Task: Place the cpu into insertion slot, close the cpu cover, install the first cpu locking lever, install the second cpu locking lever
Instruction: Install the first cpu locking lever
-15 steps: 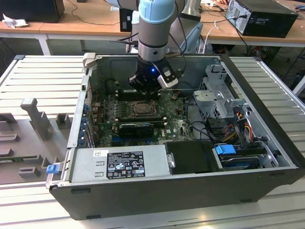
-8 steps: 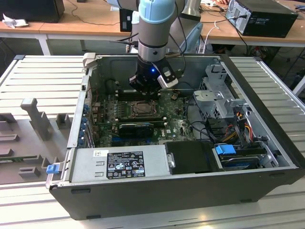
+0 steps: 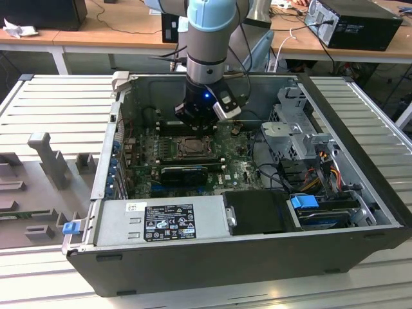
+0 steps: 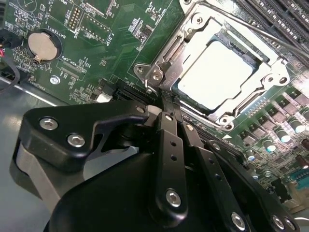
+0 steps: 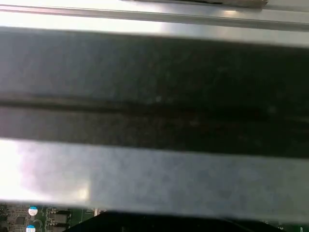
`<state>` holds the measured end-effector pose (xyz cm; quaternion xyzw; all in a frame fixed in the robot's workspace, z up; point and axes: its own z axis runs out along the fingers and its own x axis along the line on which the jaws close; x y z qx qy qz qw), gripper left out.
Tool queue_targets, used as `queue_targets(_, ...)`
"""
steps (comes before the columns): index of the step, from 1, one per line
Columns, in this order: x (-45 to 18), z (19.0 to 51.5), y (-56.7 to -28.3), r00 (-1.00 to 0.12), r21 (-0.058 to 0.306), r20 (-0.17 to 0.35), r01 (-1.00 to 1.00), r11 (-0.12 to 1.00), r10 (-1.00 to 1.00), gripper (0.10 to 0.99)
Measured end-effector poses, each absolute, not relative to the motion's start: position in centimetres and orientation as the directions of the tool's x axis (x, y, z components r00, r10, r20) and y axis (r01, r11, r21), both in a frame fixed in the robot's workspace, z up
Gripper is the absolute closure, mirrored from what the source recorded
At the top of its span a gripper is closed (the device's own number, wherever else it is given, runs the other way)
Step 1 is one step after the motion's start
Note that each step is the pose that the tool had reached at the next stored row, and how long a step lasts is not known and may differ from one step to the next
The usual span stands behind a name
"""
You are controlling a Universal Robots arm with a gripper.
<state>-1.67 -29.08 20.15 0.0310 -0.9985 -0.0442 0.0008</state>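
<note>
The end effector point(image 4: 166, 108) is seen in the second wrist view with its fingers point(image 4: 169, 145) brought together into a narrow tip, nothing gripped between them. The tip is set at the edge of the slot point(image 4: 159, 72), right by a corner of the silvery frame; whether it touches the metal cannot be told. In the exterior view the end effector point(image 3: 196, 125) hangs inside the open case point(image 3: 360, 187), over the far edge of the slot point(image 3: 191, 148), with the green board point(image 3: 241, 168) around it.

The cpu point(image 4: 217, 72) is seated in the slot, its pale face showing through the cut-out of the cover point(image 4: 270, 72), which is judged to lie flat over it. So the placing and cover steps look done. A thin lever rod point(image 4: 251, 29) is seen running along the slot's far side, its long axis slanting across the frame away from the tip. From the tip, the cpu lies just ahead, the socket corner nearest.

The case rests on a slatted table point(image 3: 58, 103).
</note>
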Motion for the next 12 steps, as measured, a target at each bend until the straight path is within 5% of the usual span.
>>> queue_targets(12, -1.6, 22.1, -29.2, -0.998, 0.107, -0.001, -0.062, 0.992, -0.062, 0.98)
